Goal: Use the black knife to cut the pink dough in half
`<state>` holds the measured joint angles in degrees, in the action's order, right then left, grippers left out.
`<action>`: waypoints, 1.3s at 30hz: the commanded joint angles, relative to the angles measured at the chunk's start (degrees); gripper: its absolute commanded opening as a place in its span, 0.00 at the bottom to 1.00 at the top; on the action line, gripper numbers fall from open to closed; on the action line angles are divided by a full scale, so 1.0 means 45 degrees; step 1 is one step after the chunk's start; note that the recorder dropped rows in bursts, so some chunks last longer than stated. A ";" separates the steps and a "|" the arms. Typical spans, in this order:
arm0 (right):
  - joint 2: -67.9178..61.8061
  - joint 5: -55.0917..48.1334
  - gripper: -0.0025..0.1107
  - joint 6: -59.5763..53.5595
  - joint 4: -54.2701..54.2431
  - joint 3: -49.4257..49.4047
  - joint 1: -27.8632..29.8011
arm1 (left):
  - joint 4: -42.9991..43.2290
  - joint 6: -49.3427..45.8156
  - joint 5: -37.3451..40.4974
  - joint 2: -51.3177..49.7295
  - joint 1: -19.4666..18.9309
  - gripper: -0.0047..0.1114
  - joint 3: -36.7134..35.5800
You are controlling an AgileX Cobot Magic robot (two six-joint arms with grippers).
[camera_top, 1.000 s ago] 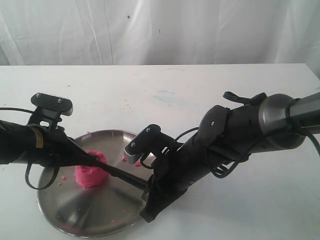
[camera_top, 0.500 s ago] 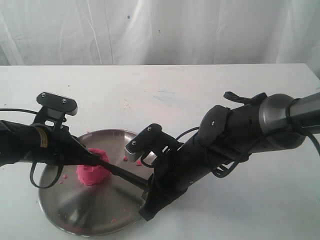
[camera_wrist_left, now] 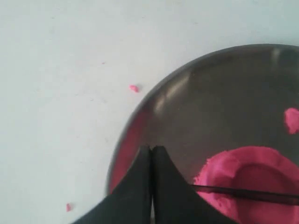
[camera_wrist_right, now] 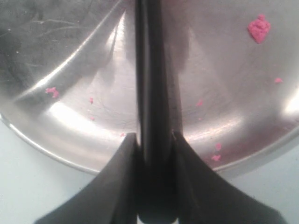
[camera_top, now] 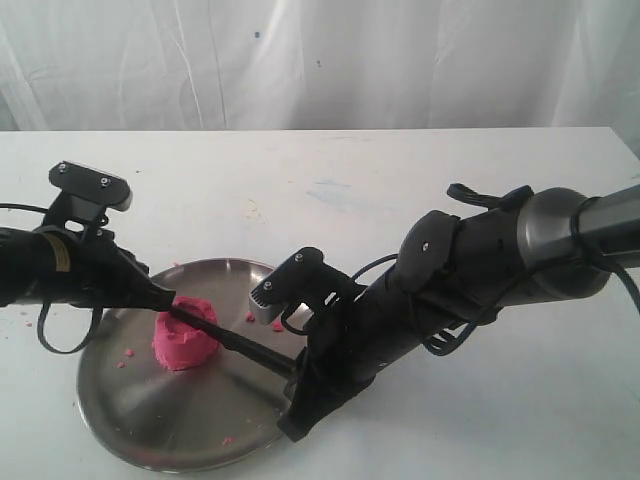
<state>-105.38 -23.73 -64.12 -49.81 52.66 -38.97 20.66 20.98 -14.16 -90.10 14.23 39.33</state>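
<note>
Nearest you, your right gripper [camera_wrist_right: 152,140] is clamping its jaws tight on the handle of the black knife [camera_top: 235,343], down at the near rim of the steel plate [camera_top: 140,420]. The right arm [camera_top: 470,270] is stretching in low from the right, crossing the white table [camera_top: 400,170]. From that grip the knife is running out over the plate, and its narrow blade is lying across the top of the pink dough [camera_top: 184,338], which is sitting as one lump on the left part of the plate. Pink crumbs [camera_wrist_right: 259,27] are lying scattered on the steel. Beyond the dough, your left gripper [camera_wrist_left: 152,154] is hanging over the plate's far left rim with its fingertips pressed together, gripping nothing, just beside the lump but apart from it. Farthest back, a white curtain [camera_top: 320,60] is hanging behind the table
</note>
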 commanded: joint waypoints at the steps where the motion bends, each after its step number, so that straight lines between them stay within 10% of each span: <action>1: -0.0031 -0.0085 0.02 -0.0037 0.0090 -0.0010 -0.0024 | -0.0102 0.0653 -0.0060 -0.0167 -0.0215 0.04 0.0028; 39: -0.0031 0.0054 0.02 0.0337 0.0090 -0.0010 -0.0024 | 0.0287 0.0406 -0.0904 -0.2189 0.0165 0.04 0.0043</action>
<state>-105.38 -23.73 -63.27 -49.38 52.66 -38.97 21.79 25.36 -22.03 -99.14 14.66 39.33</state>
